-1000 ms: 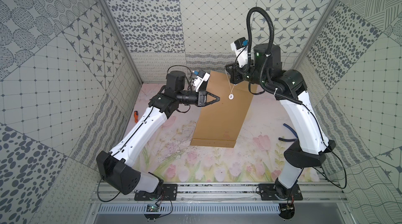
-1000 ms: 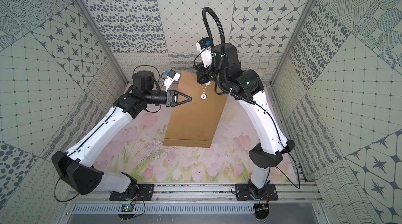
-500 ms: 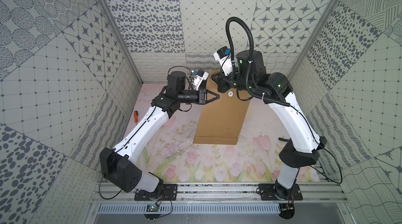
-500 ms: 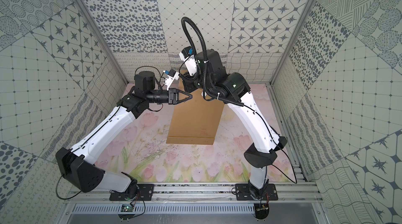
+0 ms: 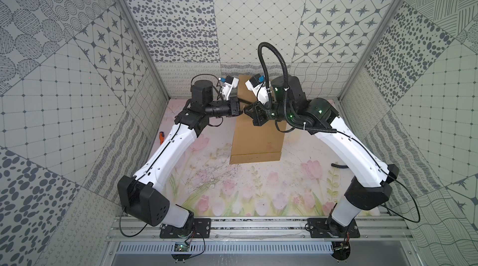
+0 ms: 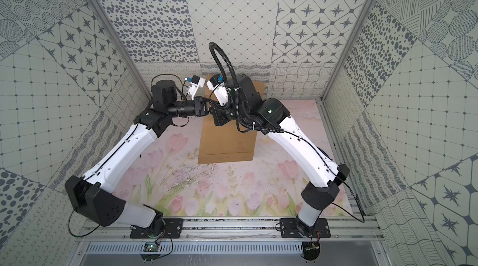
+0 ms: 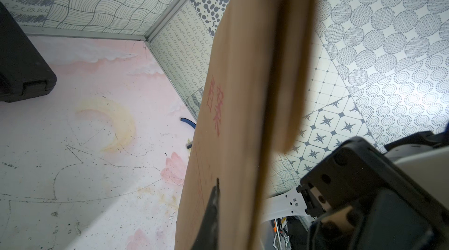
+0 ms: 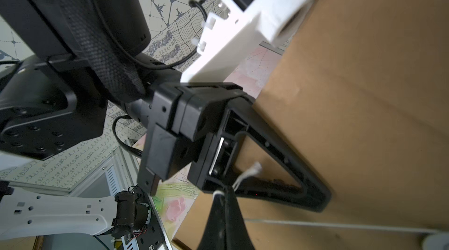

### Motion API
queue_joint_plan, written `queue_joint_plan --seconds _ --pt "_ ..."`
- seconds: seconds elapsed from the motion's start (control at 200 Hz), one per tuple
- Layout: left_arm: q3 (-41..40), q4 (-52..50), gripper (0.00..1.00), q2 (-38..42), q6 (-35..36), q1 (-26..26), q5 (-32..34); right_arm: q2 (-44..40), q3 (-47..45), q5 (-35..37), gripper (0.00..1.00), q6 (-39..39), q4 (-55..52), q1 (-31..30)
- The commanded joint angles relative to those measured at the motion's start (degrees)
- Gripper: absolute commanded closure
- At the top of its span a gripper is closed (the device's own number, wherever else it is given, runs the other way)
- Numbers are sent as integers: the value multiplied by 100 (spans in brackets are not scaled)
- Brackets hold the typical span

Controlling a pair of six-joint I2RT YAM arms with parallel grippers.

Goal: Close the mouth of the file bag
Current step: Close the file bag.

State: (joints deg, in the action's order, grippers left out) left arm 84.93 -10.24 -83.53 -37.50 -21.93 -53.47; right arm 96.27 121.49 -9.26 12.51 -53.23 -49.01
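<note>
As L gripper point(image 8: 320, 200) clamps shut on file bag point(image 8: 364, 90) edge, R gripper point(image 8: 224, 189) pinches string point(image 8: 250, 171), frame bottom; tie-off step; next: wind taut.

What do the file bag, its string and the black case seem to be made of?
The file bag looks like matte brown kraft paper, with sharp fold creases. The string is thin white thread, probably cotton; its end is frayed. The black case is likely moulded plastic, with a dull sheen.
</note>
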Motion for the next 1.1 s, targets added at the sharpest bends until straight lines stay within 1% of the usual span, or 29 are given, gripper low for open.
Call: queue_joint_plan --seconds 0.0,0.285,0.525,0.65,0.876,1.096 --pt "196 439 100 49 -142 127 -41 -352 -332 -207 100 182 569 -55" --pt "577 166 100 -8 22 220 -64 -793 -1191 -313 100 394 938 -48" --pt "653 154 100 19 21 299 -51 -1137 -1980 -357 100 592 1216 -28" --pt "692 157 100 51 -3 334 -50 -1359 -2461 -359 100 724 1367 77" --pt "710 235 100 77 -64 332 -66 -1614 -2915 -376 100 849 1534 309" --pt "718 268 100 124 -109 330 -165 -1674 -3187 -496 100 884 1658 573"
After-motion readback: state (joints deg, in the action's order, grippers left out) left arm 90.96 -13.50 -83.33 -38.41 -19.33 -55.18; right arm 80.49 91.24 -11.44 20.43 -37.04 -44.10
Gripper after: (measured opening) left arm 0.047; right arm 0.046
